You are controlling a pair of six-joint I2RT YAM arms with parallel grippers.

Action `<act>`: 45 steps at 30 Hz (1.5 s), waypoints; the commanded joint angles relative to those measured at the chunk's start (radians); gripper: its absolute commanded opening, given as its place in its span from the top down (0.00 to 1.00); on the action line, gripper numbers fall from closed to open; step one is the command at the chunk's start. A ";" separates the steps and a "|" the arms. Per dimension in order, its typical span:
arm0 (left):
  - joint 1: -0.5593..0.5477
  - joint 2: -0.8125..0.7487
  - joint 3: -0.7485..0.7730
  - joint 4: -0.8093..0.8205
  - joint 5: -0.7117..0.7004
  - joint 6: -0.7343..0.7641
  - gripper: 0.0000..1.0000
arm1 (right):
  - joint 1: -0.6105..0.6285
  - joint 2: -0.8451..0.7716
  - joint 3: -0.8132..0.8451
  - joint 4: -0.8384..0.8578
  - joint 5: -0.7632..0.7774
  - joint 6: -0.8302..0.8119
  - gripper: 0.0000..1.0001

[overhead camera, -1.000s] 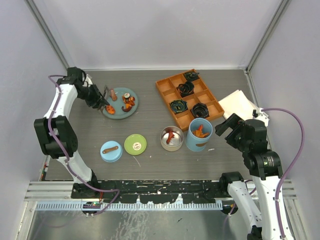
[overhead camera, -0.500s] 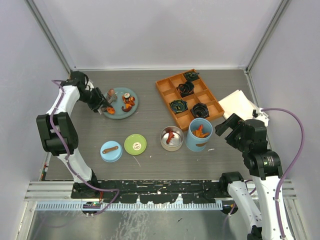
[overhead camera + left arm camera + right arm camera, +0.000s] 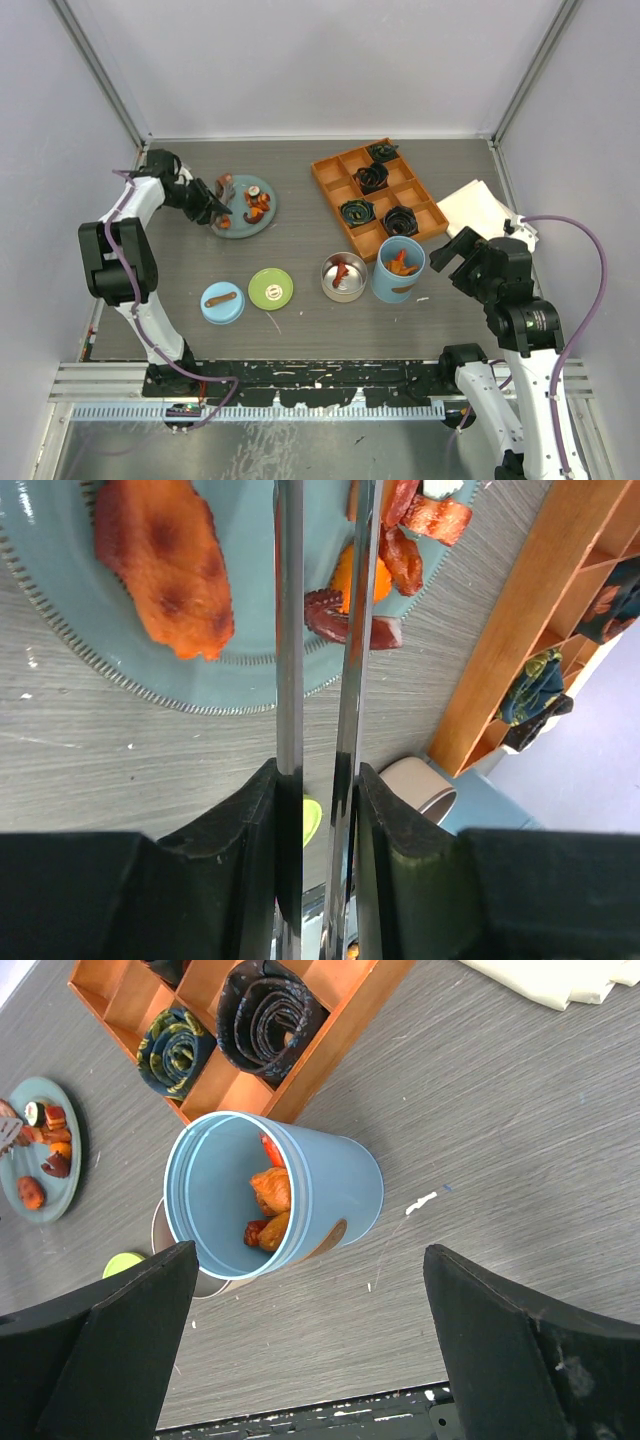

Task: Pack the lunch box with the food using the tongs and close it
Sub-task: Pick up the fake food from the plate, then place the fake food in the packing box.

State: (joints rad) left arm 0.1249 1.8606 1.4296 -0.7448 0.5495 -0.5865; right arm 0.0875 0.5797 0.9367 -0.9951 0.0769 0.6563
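The left pincer (image 3: 205, 200), pinching the tongs (image 3: 288, 630), has shifted them further over the plate (image 3: 240, 670) at the surface's far-left corner. Judged: another food (image 3: 160, 565) pickup. The right pincer (image 3: 448, 250) is spread.

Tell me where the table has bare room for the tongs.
Free: grey table between the flat teal plate and the orange compartment tray; also the near strip before the round steel tin. Crowded: tin, light-blue cylinder and tray stand close.
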 commanded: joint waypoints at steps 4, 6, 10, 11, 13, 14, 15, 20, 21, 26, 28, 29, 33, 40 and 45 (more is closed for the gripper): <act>0.007 0.005 -0.027 0.119 0.112 -0.049 0.80 | -0.003 0.011 0.004 0.046 0.012 -0.003 0.00; 0.007 0.001 -0.032 0.119 0.117 -0.046 0.85 | -0.003 0.009 0.006 0.046 0.011 -0.003 0.00; 0.007 -0.010 -0.033 0.107 0.125 -0.032 0.92 | -0.004 0.005 0.005 0.044 0.011 -0.002 0.00; 0.007 -0.012 -0.032 0.104 0.126 -0.029 0.93 | -0.004 0.004 0.005 0.044 0.008 -0.001 0.00; 0.007 -0.014 -0.032 0.099 0.128 -0.021 0.95 | -0.003 0.002 0.005 0.043 0.008 -0.001 0.00; 0.007 -0.013 -0.033 0.097 0.131 -0.016 0.97 | -0.003 0.001 0.006 0.041 0.008 0.000 0.00; 0.007 -0.013 -0.034 0.097 0.133 -0.013 0.98 | -0.003 -0.001 0.006 0.040 0.008 -0.001 0.00; 0.007 -0.020 -0.033 0.088 0.133 -0.005 1.00 | -0.004 -0.009 0.008 0.037 0.011 -0.003 0.00; 0.007 -0.026 -0.032 0.084 0.134 -0.003 1.00 | -0.004 -0.009 0.007 0.037 0.011 -0.003 0.00; 0.007 -0.098 -0.010 0.031 0.124 0.039 1.00 | -0.004 -0.008 0.010 0.035 0.011 -0.003 0.00; 0.007 -0.121 -0.001 0.005 0.134 0.057 1.00 | -0.003 -0.007 0.011 0.035 0.009 -0.002 0.00; 0.007 -0.134 -0.003 -0.004 0.139 0.065 1.00 | -0.003 -0.007 0.011 0.035 0.009 -0.003 0.00; 0.007 -0.171 -0.010 -0.040 0.148 0.089 1.00 | -0.003 -0.010 0.011 0.035 0.006 -0.003 0.00; -0.113 -0.297 -0.043 -0.114 0.249 0.135 1.00 | -0.004 -0.015 0.014 0.038 0.000 -0.001 0.00; -0.356 -0.366 -0.059 -0.236 0.266 0.197 1.00 | -0.003 -0.015 0.017 0.035 -0.009 -0.001 0.00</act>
State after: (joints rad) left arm -0.0608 1.5852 1.3811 -0.8639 0.7250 -0.4664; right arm 0.0875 0.5735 0.9363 -0.9955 0.0757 0.6567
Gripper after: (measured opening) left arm 0.247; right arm 0.997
